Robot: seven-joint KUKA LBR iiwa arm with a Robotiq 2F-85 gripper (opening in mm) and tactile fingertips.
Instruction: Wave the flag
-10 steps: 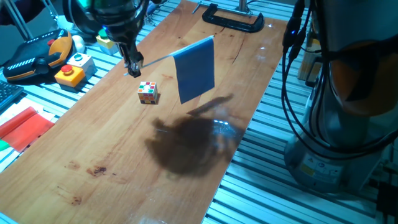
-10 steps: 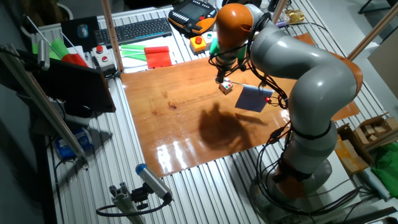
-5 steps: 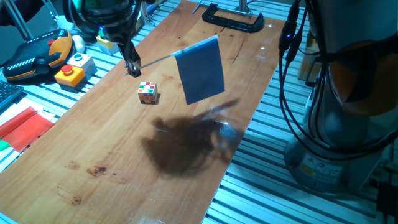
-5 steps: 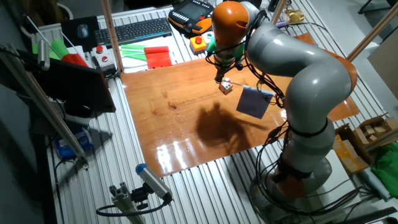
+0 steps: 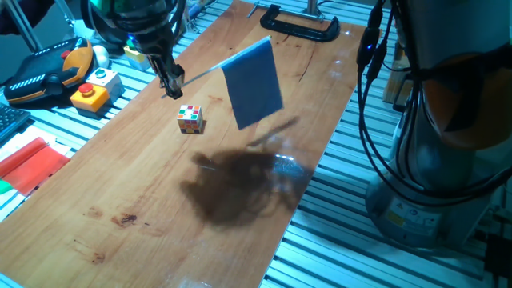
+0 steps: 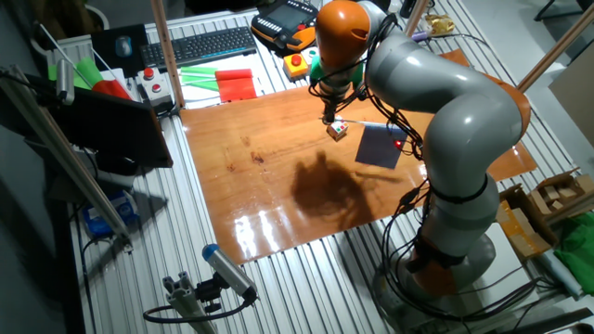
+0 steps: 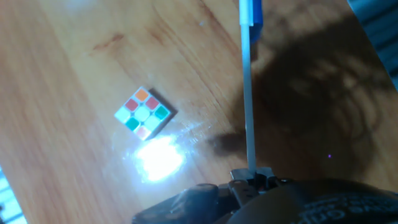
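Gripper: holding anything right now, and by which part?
Yes. The gripper holds the flag by the end of its white stick, cloth raised above the table.

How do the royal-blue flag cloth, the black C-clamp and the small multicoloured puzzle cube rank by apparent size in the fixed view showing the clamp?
1. Royal-blue flag cloth, largest.
2. Black C-clamp, though it lies farther away.
3. Small multicoloured puzzle cube, smallest.

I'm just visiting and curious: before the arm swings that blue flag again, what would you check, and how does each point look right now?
1. Gripper shut on the stick: ok.
2. Flag held up off the table: ok.
3. Cube apart from the flag cloth: ok, though it sits just below the gripper.
4. Clamp at the far end out of the cloth's way: ok for now.
5. Firmness of grip on the thin stick: cannot tell.
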